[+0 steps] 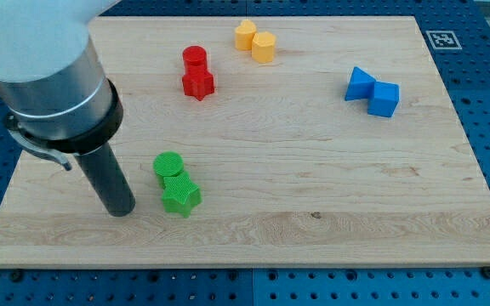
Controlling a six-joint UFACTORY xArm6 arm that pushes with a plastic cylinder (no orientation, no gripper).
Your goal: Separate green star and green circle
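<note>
The green circle [168,164] and the green star [179,195] sit touching each other at the lower left of the wooden board [313,170], the circle just above the star. My tip [120,210] rests on the board to the left of the green star, a small gap apart from it. The dark rod rises from the tip up to the view's top left.
A red cylinder [195,58] and a red star [198,83] sit together at the upper middle left. Two yellow blocks [255,41] are at the top centre. Two blue blocks [373,92] are at the right. The board's left edge is well to the left of my tip.
</note>
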